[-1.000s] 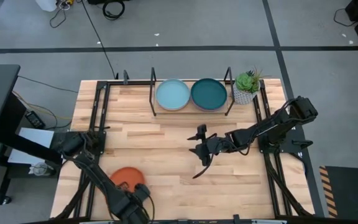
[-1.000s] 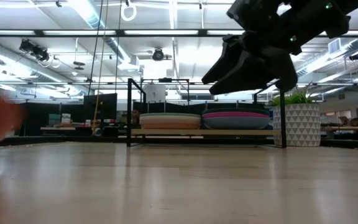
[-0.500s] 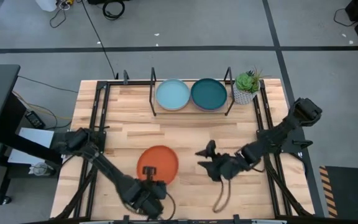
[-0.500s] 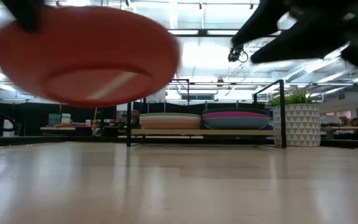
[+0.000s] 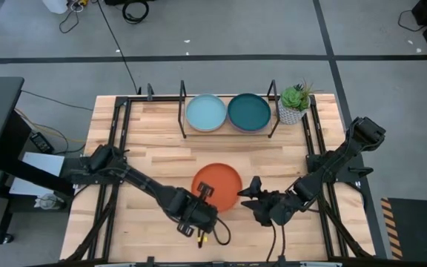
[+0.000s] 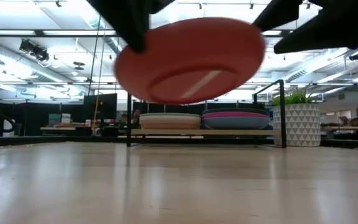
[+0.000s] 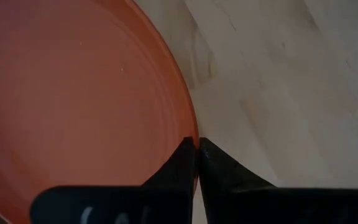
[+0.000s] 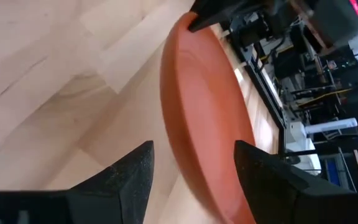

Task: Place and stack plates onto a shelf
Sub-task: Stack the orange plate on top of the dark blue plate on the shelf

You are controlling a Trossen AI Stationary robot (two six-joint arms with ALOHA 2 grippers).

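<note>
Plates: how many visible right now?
4, maybe more hidden. Orange plate held off the table by the left gripper. On the shelf: light teal plate and dark teal plate topping two stacks, magenta plate beneath the dark teal.

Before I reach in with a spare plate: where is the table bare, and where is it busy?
Bare wood lies between the shelf and the orange plate, and along the table's left side. It is crowded near the front: the left gripper holds the orange plate's rim in the air, and the right gripper is open beside it. The shelf carries two plate stacks.
</note>
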